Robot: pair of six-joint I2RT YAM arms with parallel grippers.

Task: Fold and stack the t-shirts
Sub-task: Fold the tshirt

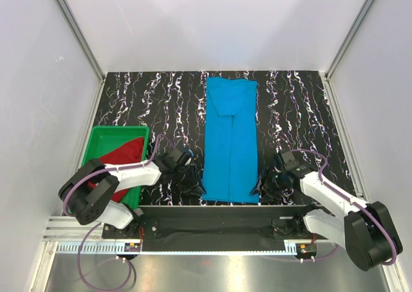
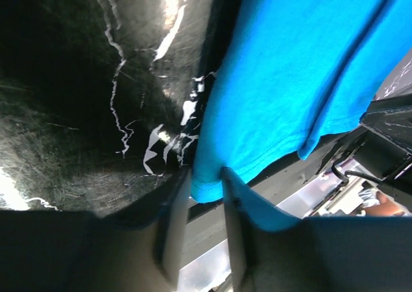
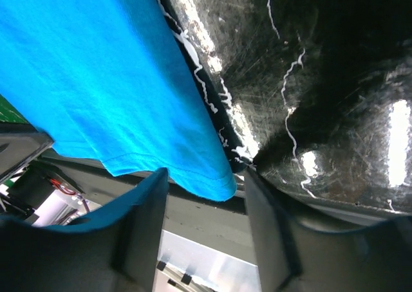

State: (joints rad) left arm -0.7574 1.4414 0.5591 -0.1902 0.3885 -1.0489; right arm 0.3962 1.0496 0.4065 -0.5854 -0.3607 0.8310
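Item: sky-blue t-shirt [image 3: 96, 67], plain cloth, lying flat across the upper left, with a stitched hem along its lower edge. Its hemmed corner ends between the two dark fingers [image 3: 141, 228] of the right gripper [image 3: 205, 182], which stand apart on either side of it (whether the right-hand finger touches the cloth cannot be told). Support: table [image 3: 322, 80], glossy black with white veining and bright glare patches, upper right. Below the table edge: grey rail [image 3: 206, 215]. Far left edge: green sliver [image 3: 8, 112], unidentifiable.
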